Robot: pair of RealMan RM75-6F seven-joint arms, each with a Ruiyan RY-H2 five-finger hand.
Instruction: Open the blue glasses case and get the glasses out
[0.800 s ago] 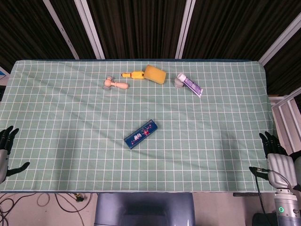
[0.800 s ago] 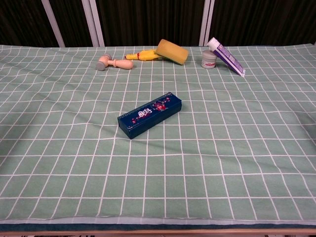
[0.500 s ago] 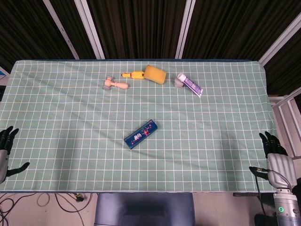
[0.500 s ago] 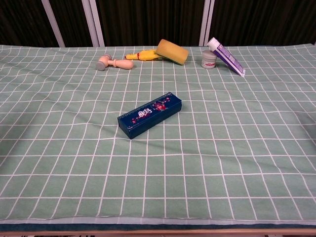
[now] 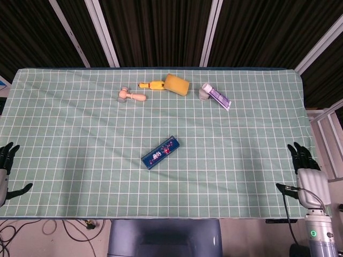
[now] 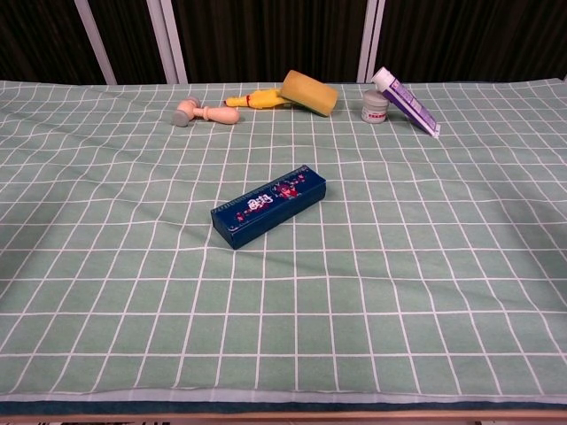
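Blue glasses case [image 5: 160, 152] lies closed and flat on the green checked tabletop [image 5: 64, 128], set on a diagonal, well apart from both hands and roughly midway between them, a little farther from the robot than either. Its lid shows a small printed pattern; in the chest view the case [image 6: 267, 204] sits alone near the cloth's middle.

Right hand [image 5: 304, 170] hangs at the tabletop's near right edge, over the cloth, its dark fingers [image 5: 298, 155] spread apart and pointing away from the robot, holding nothing. Left hand [image 5: 5, 168] shows only partly at the left border of the head view, over the near left part of the cloth; its dark fingers are apart and hold nothing. Neither hand appears in the chest view.

Far beyond the hands, along the back of the cloth, lie a small wooden mallet [image 5: 131, 96], a yellow toy [image 5: 151, 84] touching a yellow sponge [image 5: 177, 84], and a purple-and-white tube [image 5: 216, 96] leaning on a small grey jar [image 5: 203, 93].
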